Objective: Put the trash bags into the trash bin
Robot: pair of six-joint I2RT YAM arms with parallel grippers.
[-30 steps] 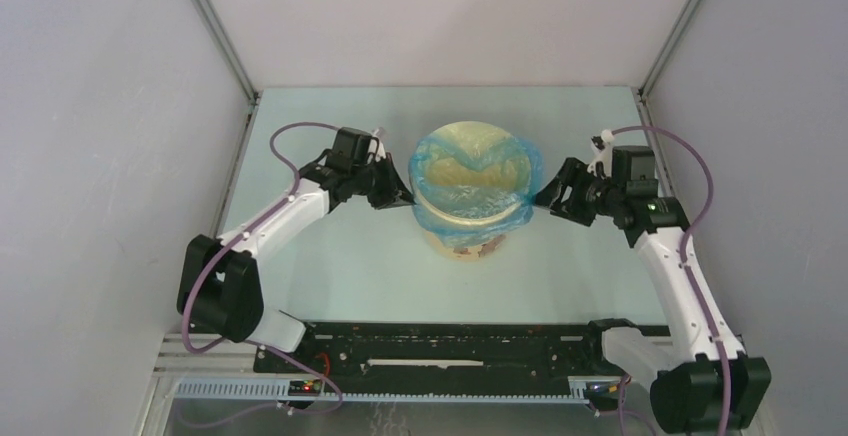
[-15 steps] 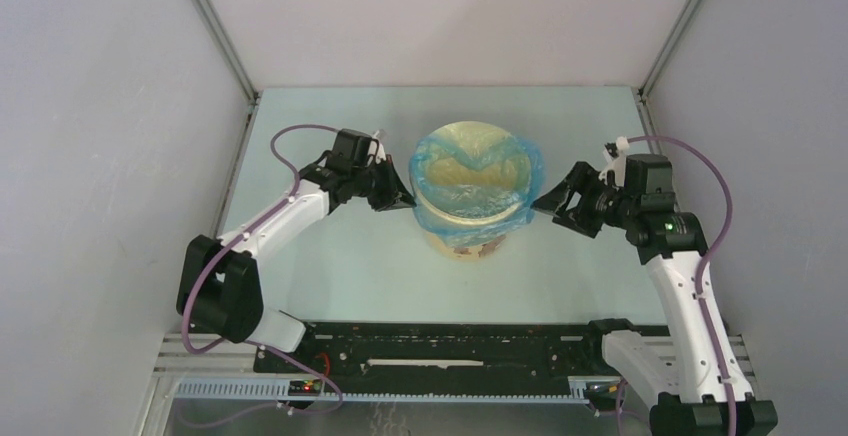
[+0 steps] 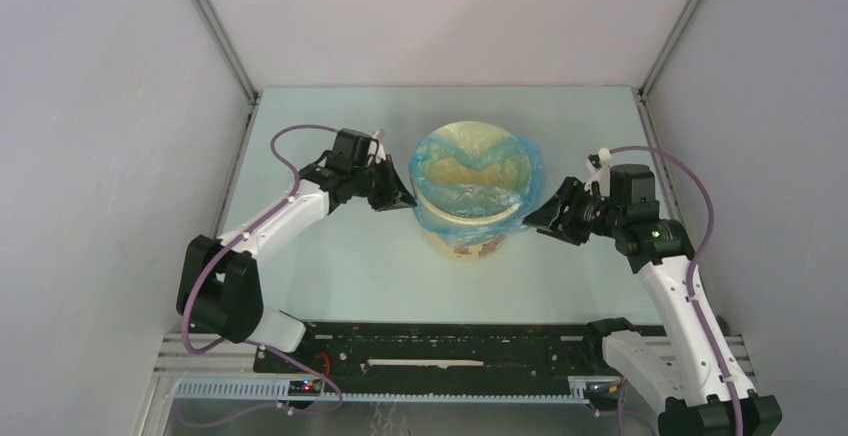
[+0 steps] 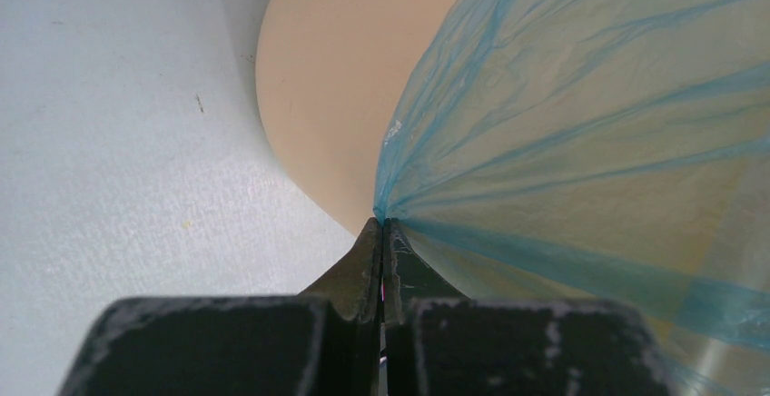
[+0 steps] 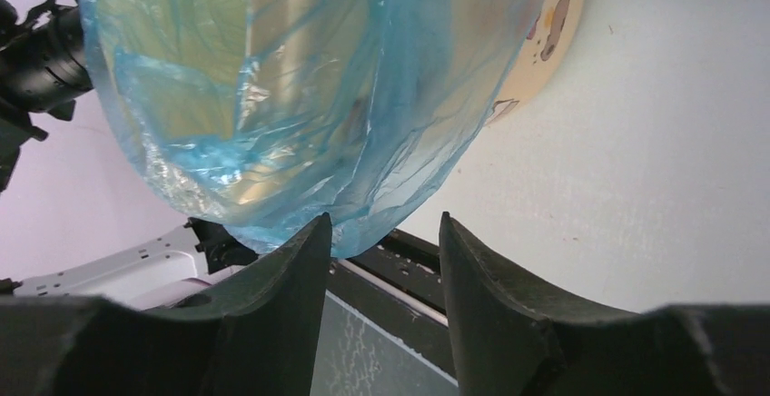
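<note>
near edge: both arm bases sit on the black rail (image 3: 440,348). the right gripper (image 5: 385,225) is the nearer of the two. its jaws stand well apart with nothing between them, and the loose hem of the trash bag (image 5: 272,96) hangs just ahead of the gap. judgement: it is lined up on the near-right skirt of the film to take a fresh hold and draw it further down the wall.

middle: the trash bin (image 3: 468,248) stands upright on the table (image 3: 330,276), between the two grippers. the bag is already in it, with its mouth spread and folded outward over the rim, so a blue collar covers the upper wall. the printed lower wall shows below the collar on the near side. inside, the film lies slack in folds.

further back, left side: the left gripper (image 4: 382,225) is pressed closed on a pinch of the hem, close against the bin's outer wall, with creases fanning out from the pinch. judgement: it anchors that side so the collar cannot ride off while the other arm works.

change noted: a second ago the right gripper was beside the rim's right edge. it has since drawn back toward the bases and round to the near-right of the bin. the left arm, bag and bin lie as before.
</note>
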